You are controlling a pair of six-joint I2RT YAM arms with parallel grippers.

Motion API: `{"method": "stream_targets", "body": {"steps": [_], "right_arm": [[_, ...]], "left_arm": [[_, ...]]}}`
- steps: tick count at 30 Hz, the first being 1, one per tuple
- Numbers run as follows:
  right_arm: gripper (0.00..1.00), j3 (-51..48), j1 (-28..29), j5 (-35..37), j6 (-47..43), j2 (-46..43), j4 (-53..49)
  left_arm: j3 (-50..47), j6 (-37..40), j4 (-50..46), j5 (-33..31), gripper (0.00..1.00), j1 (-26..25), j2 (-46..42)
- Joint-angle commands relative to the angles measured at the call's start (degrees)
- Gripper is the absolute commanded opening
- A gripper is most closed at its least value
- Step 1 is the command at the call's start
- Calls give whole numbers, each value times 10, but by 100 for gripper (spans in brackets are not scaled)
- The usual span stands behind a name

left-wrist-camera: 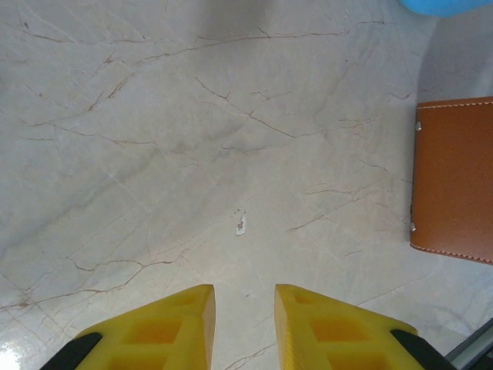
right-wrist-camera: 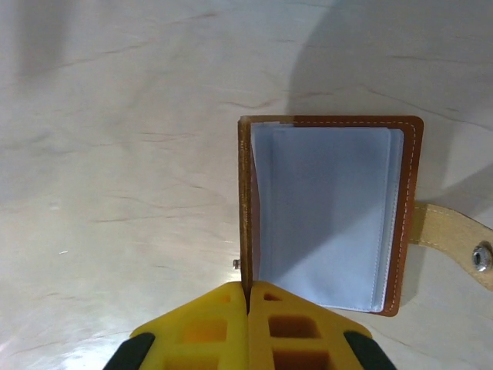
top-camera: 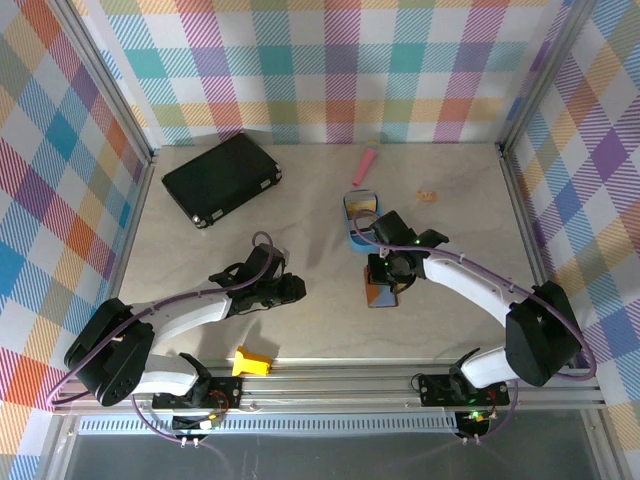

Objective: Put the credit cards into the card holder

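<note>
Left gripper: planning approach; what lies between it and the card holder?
Bare table, save a tiny white speck, between left gripper and card holder; left wrist view.

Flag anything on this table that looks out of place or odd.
One thing: a yellow plastic piece sits alone at the near edge by the metal rail, away from the work. The card holder lies open, one cover pinched upright by the right gripper; that looks deliberate, not odd.
</note>
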Motion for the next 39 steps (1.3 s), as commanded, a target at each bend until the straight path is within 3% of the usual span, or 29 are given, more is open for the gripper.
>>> {"method": "stream_targets", "body": {"steps": [1, 13, 19, 22, 39], "right_arm": [[0, 42, 10, 92, 29, 24, -65], [0, 132, 53, 150, 48, 128, -120], [27, 139, 56, 117, 57, 125, -106], [35, 138, 56, 101, 54, 115, -94], [46, 87, 15, -97, 49, 125, 59]], "left_arm": [[13, 10, 1, 10, 27, 0, 0], [-9, 9, 3, 3, 27, 0, -16], [-11, 11, 1, 3, 27, 0, -17], [-14, 9, 6, 2, 27, 0, -18], [-1, 9, 12, 10, 27, 0, -2]]}}
